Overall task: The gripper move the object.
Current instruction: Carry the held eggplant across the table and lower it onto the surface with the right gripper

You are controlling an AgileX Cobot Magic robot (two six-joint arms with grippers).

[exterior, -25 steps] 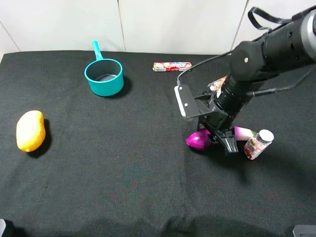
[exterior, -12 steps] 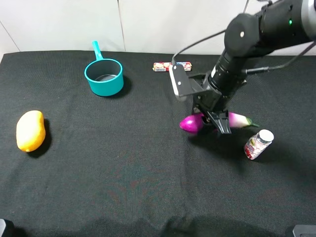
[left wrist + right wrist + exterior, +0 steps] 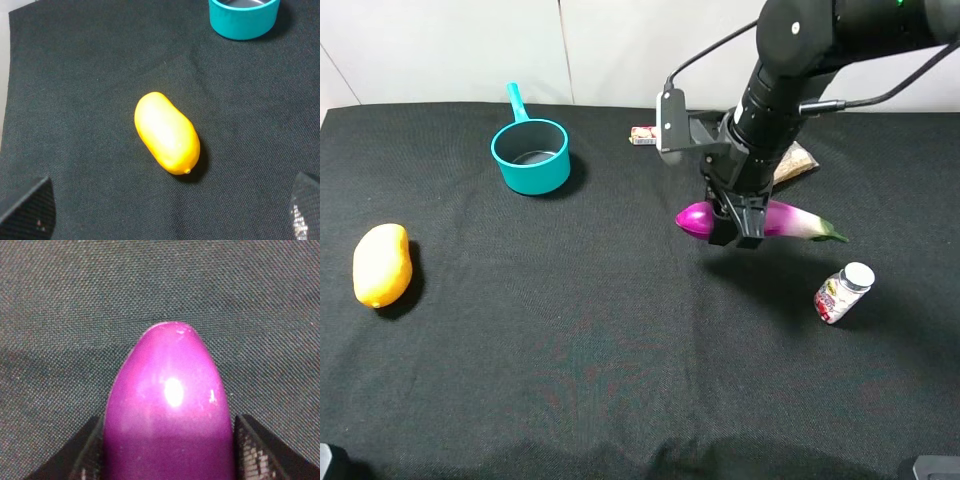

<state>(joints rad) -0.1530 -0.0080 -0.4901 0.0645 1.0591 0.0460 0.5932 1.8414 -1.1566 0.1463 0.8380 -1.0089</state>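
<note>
Far left of my gripper [image 3: 738, 228] lie the mango [image 3: 382, 264] and teal pot [image 3: 531, 155]. I have it clamped shut on the eggplant [image 3: 693, 218] mid-body, clear of the cloth [image 3: 620, 380] — glossy skin could slip, dropping the stem end onto the bottle [image 3: 843, 292] near its right.

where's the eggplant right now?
Exterior high view, right of centre: the eggplant is clamped crosswise in the right gripper, farther back and left of the white-capped bottle, well right of the teal pot.
</note>
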